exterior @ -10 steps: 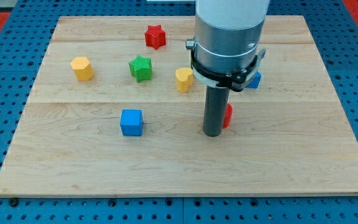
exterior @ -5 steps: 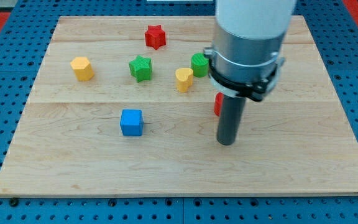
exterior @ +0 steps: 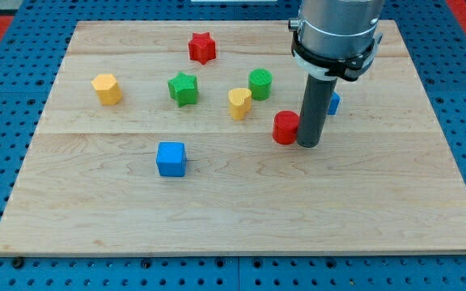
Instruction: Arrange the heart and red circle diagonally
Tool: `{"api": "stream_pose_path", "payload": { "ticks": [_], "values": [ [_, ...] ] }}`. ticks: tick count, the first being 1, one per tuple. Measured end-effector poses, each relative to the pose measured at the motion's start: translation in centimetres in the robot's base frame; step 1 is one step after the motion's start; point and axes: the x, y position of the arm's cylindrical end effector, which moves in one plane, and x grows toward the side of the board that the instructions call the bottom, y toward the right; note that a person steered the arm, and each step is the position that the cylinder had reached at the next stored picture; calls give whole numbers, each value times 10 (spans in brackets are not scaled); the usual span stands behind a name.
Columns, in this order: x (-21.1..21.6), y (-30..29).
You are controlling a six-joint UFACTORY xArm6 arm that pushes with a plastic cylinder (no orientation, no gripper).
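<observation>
Pushing: my tip (exterior: pixel 308 144) sits on the counter (exterior: pixel 241 218), pressed against the right side of the red circle (exterior: pixel 285 128).
Progress: judged partly done; the red circle lies just left of my tip, and the heart (exterior: pixel 239 103) lies further left and a little toward the view's top, so the pair already reads as a shallow slant.
Left to do: likely a truer diagonal; the two stand near each other but apart, and the offset looks wider sideways than up the counter.
Gripper: none fitted; the arm ends in a plain dark rod with nothing to open, close or hold, and it only touches the red circle.
Heart: yellow, up and to the left of my tip, beyond the red circle.
Neighbours: green circle (exterior: pixel 260 83) up-left of my tip, near the heart; a blue block (exterior: pixel 333 103) just behind the rod, mostly hidden, shape unclear.
Risk: a further push leftward could run the red circle toward the heart.
</observation>
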Motion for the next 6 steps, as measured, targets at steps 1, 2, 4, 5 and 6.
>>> {"api": "stream_pose_path", "payload": {
  "ticks": [1, 2, 4, 5, 6],
  "values": [
    [33, 0],
    [57, 0],
    [34, -1],
    [11, -5],
    [3, -12]
  ]
}}
